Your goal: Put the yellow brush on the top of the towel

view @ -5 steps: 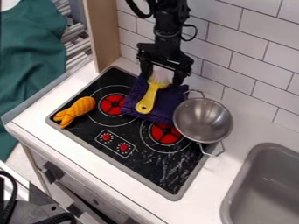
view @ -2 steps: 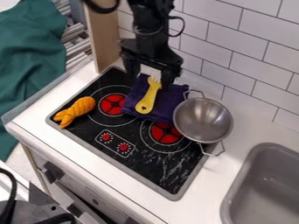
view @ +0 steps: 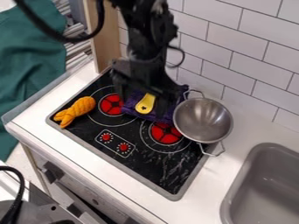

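Observation:
The black gripper (view: 142,92) is over the back part of the stove, low above the towel, its fingers spread wide on either side of the brush. The yellow brush (view: 145,104) lies on the towel, with the holed end of its handle toward the front. Its bristle end is hidden beneath the gripper. Dark purple and folded, the towel (view: 151,117) rests on the stove between the burners and the metal pan, partly covered by the gripper.
A metal pan (view: 203,120) stands on the right side of the black stove (view: 152,164), against the towel's right side. An orange knotted cloth toy (view: 76,111) lies at the stove's left. The grey sink (view: 262,188) is at lower right, and a tiled wall (view: 251,57) rises behind.
The gripper has shifted left, then come forward and up over the brush, covering its bristle end. The brush and towel have stayed in place.

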